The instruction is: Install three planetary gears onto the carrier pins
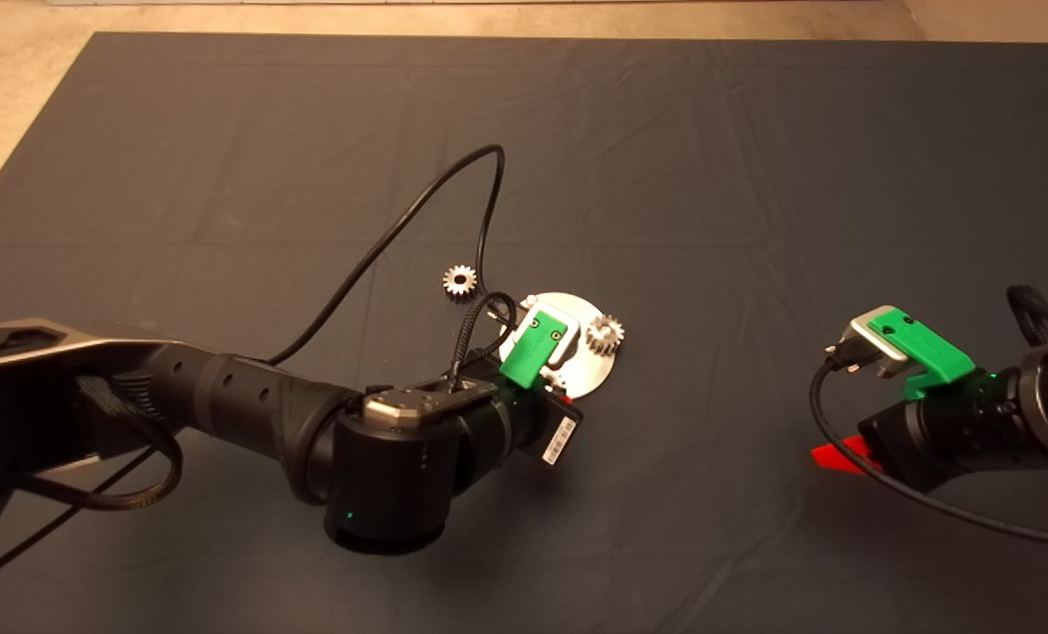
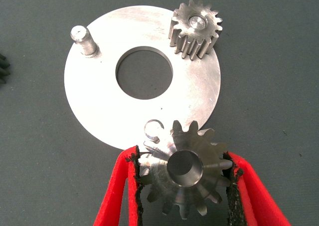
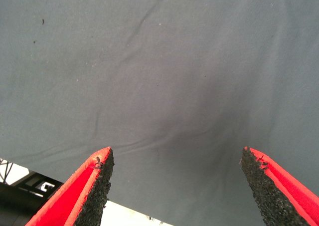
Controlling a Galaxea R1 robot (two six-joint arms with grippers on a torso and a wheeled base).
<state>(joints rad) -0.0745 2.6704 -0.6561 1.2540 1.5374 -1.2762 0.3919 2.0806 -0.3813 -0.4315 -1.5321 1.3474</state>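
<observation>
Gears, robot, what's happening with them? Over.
Left gripper shut on shiny steel gear, beside its pin. One gear seated on round silver plate, one on mat. Right gripper open, idle. Nothing blocking.

Three planetary gears are counted — one loose on the mat [image 1: 459, 281], one seated on a pin [image 2: 195, 29], one clamped in the left tool [image 2: 185, 169]. One round plate [image 2: 102, 104] is seen, with three carrier pins — one bare [image 2: 83, 40], one under the seated gear, one [image 2: 153, 131] beside the clamped gear. Two tools are counted, the right tool [image 3: 177, 178] among them.
</observation>
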